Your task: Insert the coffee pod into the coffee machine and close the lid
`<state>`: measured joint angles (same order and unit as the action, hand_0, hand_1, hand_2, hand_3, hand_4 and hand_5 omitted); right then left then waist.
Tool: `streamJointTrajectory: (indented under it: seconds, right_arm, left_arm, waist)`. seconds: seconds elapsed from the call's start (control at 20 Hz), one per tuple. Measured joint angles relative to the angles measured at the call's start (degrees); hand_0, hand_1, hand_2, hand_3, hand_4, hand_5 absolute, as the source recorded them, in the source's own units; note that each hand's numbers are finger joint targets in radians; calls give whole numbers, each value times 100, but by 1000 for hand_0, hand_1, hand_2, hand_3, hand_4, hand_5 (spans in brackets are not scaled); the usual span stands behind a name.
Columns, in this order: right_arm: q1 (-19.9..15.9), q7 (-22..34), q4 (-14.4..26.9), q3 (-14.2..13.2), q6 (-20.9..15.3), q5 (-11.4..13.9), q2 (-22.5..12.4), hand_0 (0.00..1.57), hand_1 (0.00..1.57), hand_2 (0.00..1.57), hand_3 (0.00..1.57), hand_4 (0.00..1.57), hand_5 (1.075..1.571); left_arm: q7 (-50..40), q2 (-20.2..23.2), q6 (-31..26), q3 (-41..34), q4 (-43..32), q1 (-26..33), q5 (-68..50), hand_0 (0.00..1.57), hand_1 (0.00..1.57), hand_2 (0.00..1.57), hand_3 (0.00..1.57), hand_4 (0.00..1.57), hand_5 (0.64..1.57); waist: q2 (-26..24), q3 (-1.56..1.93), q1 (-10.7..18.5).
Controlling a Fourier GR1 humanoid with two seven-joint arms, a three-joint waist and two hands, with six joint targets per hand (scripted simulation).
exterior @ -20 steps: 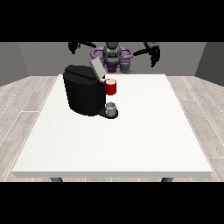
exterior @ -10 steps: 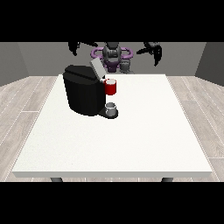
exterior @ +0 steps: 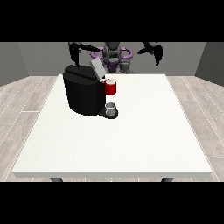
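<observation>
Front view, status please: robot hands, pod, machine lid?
Robot hand at view's left and robot hand at view's right raised, holding nothing. Machine lid up. Grey thing behind far edge is robot's body, not pod.

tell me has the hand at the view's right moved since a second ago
Yes, slightly. The hand at the view's right has edged toward the view's right, away from the robot's torso, while the coffee machine sits where it was.

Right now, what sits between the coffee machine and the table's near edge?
Nothing: in the front view, bare white table runs from the black coffee machine to the near edge.
</observation>
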<state>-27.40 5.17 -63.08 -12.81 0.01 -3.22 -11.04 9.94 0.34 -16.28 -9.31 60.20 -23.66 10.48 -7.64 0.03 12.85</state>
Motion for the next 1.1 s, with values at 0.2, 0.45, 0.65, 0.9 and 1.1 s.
streamJointTrajectory:
  seconds: [0.2, 0.45, 0.65, 0.9, 1.1]
  right_arm:
    - [-241, -46, 160, 63, 48, 4, -29, 0, 0, 0, 0, 0, 1571]
    - [-520, -147, 368, 244, 0, 83, 126, 0, 0, 0, 0, 0, 1571]
    - [-709, -60, 419, 406, 68, 131, 175, 0, 0, 0, 0, 0, 1571]
    - [-967, -200, 462, 493, 140, 161, 186, 0, 0, 0, 0, 166, 1571]
    - [-1209, -197, 601, 477, 160, 172, 128, 0, 0, 0, 0, 127, 1571]
  left_arm:
    - [-23, 60, 26, 57, 502, 282, -85, 0, 0, 0, 0, 354, 1571]
    - [-229, 118, 23, 104, 1059, 454, -255, 0, 0, 0, 0, 356, 1571]
    - [-319, 207, 43, 117, 1420, 745, -338, 0, 0, 0, 0, 362, 1571]
    - [-359, 316, 148, 68, 1748, 839, -440, 0, 0, 0, 0, 309, 1571]
    - [-396, 390, 189, 96, 1942, 910, -454, 0, 0, 0, 0, 299, 1571]
  waist:
    - [266, -1, -73]
    - [497, -3, -112]
    - [556, -3, -226]
    - [764, -11, -349]
    - [908, -8, -349]
